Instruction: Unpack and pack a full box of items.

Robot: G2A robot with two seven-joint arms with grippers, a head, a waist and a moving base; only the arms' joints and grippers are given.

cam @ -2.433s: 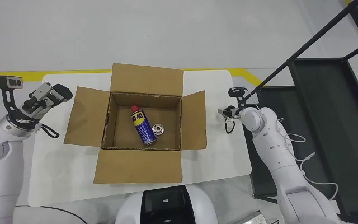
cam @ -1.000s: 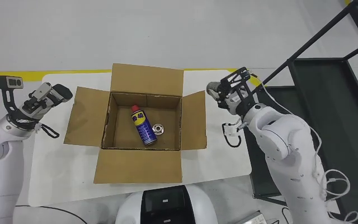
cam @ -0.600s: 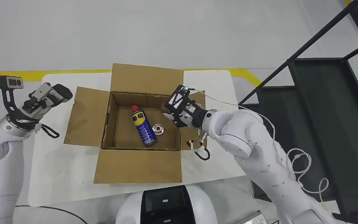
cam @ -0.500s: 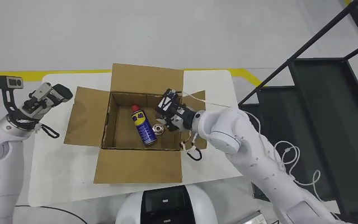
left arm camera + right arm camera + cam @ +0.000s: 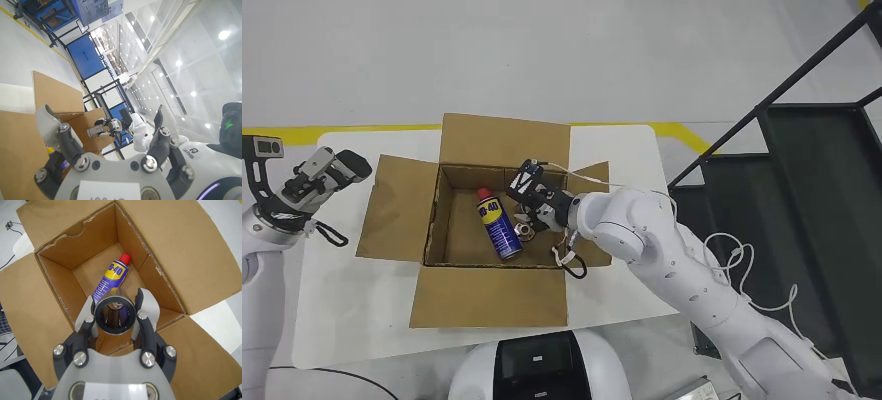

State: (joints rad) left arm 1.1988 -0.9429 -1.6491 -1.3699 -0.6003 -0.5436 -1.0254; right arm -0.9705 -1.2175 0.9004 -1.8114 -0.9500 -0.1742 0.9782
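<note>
Your right claw (image 5: 115,297) is clamped on a short metal sleeve (image 5: 115,317), one finger pressed to each side of it. The sleeve is a hollow steel cylinder with a dull brushed outside, a dark ring at its near end and rows of tiny balls down the bore. It hangs over the open mouth of the box (image 5: 504,140), towards the 3 o'clock side of the opening.

The box is plain brown corrugated cardboard, oblong, with all four flaps folded out flat and ragged torn edges along its rim. It sits in the middle of the white, round-cornered worktop (image 5: 342,300).

On the box floor lies a spray can (image 5: 497,228), a smooth blue and yellow cylinder with its red cap pointing to 11 o'clock. The sleeve is just beside it on the 3 o'clock side, and you cannot tell from these views whether they touch.

Your left claw (image 5: 350,166) hangs at 9 o'clock, clear of the left flap, with its pale curved fingers (image 5: 47,121) spread wide apart and nothing between them.

Since the first frame your right arm has swung in from 3 o'clock, beyond the right flap, across that flap and over the opening. The can, the box and your left arm have not shifted.
</note>
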